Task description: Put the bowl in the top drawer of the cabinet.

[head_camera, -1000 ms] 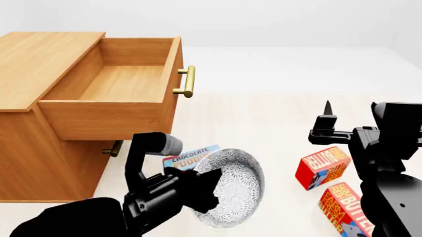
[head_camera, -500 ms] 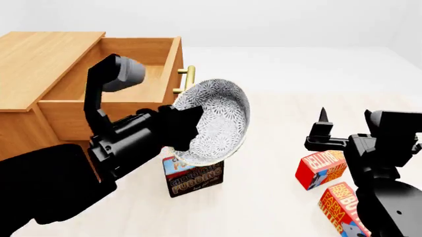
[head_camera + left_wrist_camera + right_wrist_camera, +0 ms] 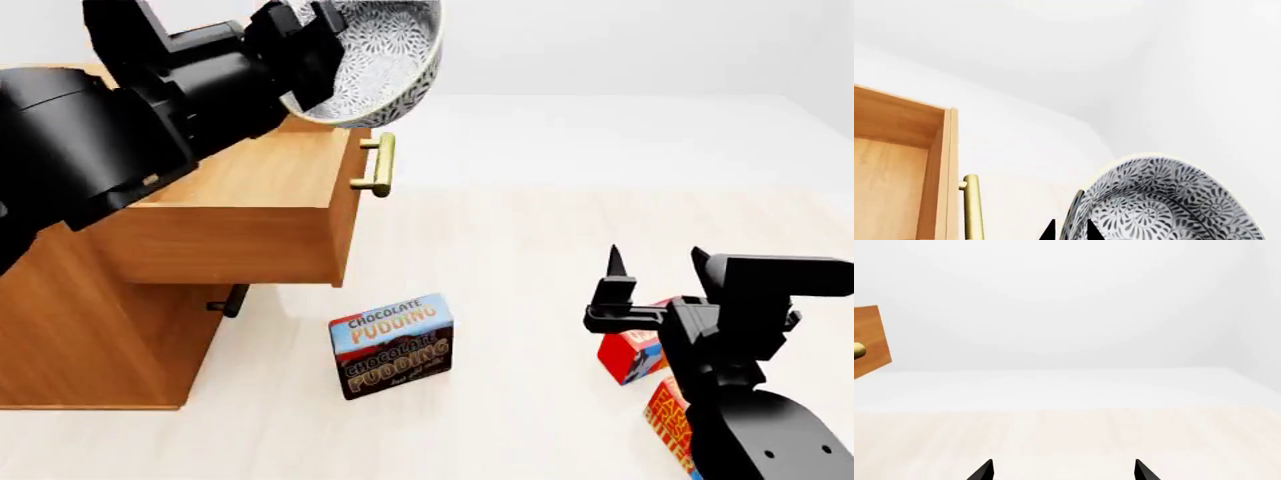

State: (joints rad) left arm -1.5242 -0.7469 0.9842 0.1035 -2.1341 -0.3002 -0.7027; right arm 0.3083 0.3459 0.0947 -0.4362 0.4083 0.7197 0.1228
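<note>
Pale floor, white walls; left gripper (image 3: 310,62) pinches bowl (image 3: 380,55) rim, bowl tilted, seemingly above open top drawer (image 3: 247,215) of cabinet (image 3: 80,320); right gripper (image 3: 657,278) jaws spread, holding nothing.

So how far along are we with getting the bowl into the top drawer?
Done: the top drawer of the cabinet is pulled open, and the bowl is off the floor. In hand: the left gripper holds the bowl tilted, by its rim, above the drawer's front edge. Left: move it over the drawer's inside, lower and release. The right gripper hangs open and idle.
</note>
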